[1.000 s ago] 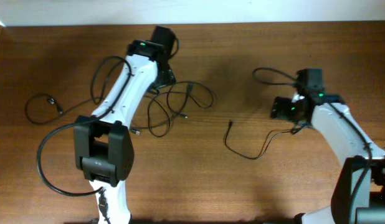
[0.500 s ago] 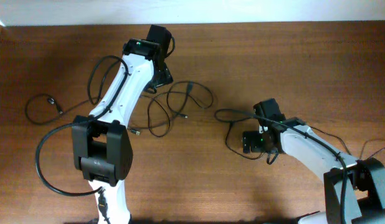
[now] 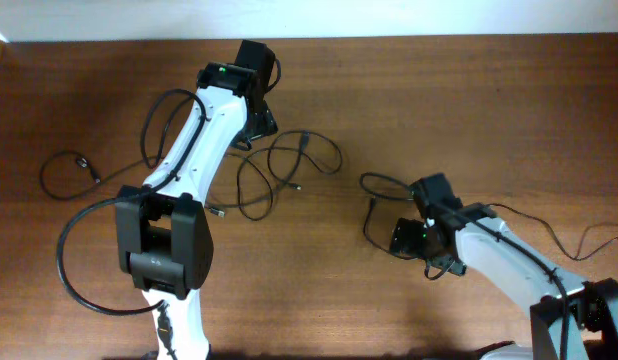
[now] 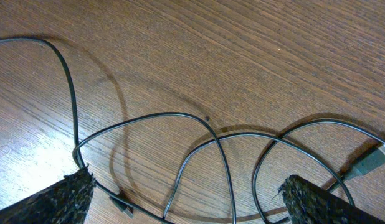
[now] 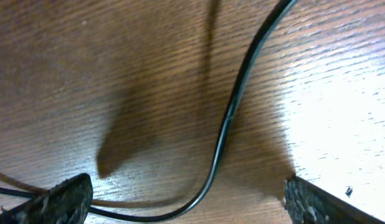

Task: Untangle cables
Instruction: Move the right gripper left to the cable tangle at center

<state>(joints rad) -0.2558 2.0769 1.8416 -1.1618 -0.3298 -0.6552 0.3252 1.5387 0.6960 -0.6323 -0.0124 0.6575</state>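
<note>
Several thin black cables lie looped over one another on the wooden table just right of the left arm. My left gripper hangs open over the tangle's upper left edge. In the left wrist view its gripper spans crossing cable loops, with a grey plug at the right and a small plug low down. A single cable lies apart near the table's middle, and my right gripper is open right beside it. In the right wrist view that cable curves between the right gripper fingers, untouched.
Another thin black cable with a plug end curls at the far left. Thick black arm cables loop around the left arm base. The table's back edge meets a white wall.
My right arm swung from the back right down toward the table's middle, ending over the single cable. The left arm shifted only slightly. Both grippers stayed open.
</note>
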